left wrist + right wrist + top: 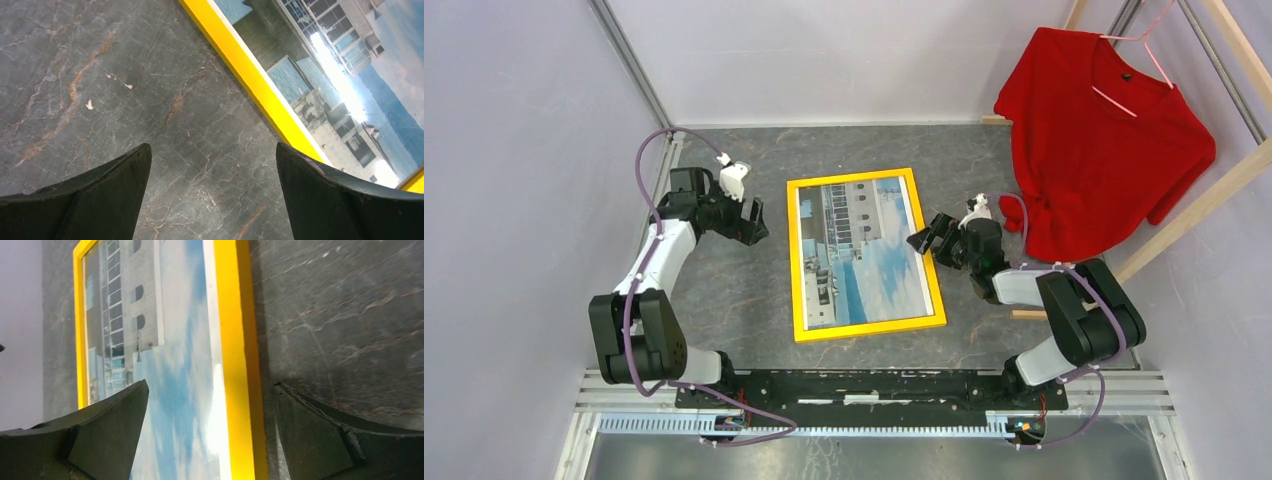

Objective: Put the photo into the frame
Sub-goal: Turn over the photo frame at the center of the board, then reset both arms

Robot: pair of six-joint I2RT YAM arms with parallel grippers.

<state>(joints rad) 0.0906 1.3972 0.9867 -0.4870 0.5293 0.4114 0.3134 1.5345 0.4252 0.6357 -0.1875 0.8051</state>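
- Both gape wide, empty: left pincer (pixel 749 222) just beside, right pincer (pixel 927 238) over the edge of the bright yellow rectangular frame (pixel 869 326), buildings-and-sky paper photo (pixel 864 262) inside.
- Grey marbled tabletop (pixel 724 290), lilac walls (pixel 514 200).

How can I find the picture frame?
Start at the grey marbled table, beside the hanging red shirt. Lying flat in its middle is the frame. Nothing else there is bright yellow, and it holds a photo of buildings and sky.
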